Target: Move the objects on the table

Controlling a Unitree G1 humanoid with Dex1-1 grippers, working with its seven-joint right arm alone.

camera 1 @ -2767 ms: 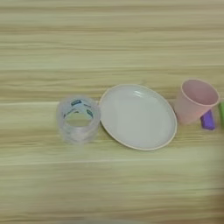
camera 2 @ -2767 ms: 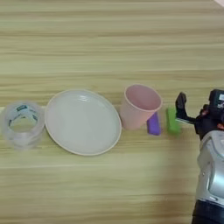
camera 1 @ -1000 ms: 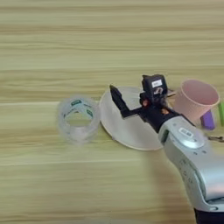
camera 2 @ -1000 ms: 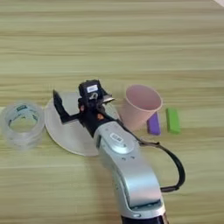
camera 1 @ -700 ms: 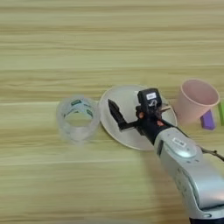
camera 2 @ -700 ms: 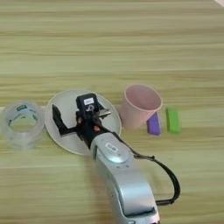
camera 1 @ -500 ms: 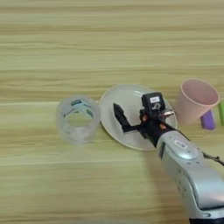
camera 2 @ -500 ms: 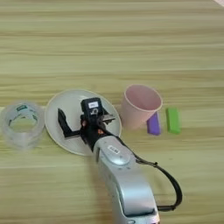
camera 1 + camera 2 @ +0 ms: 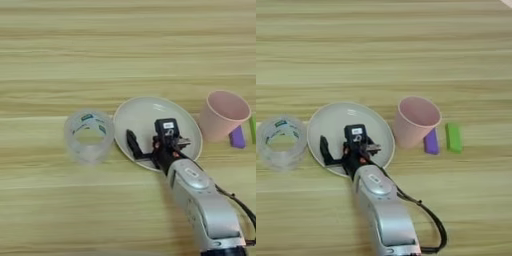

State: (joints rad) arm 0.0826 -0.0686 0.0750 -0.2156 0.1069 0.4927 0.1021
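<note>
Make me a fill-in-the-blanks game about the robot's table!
1. The gripper hovers over the pale ____.
2. The tape roll lies to the ____ of the plate.
3. Next to the green block lies a small ____ block.
4. The cup is coloured ____.

Missing words: plate; left; purple; pink
</note>
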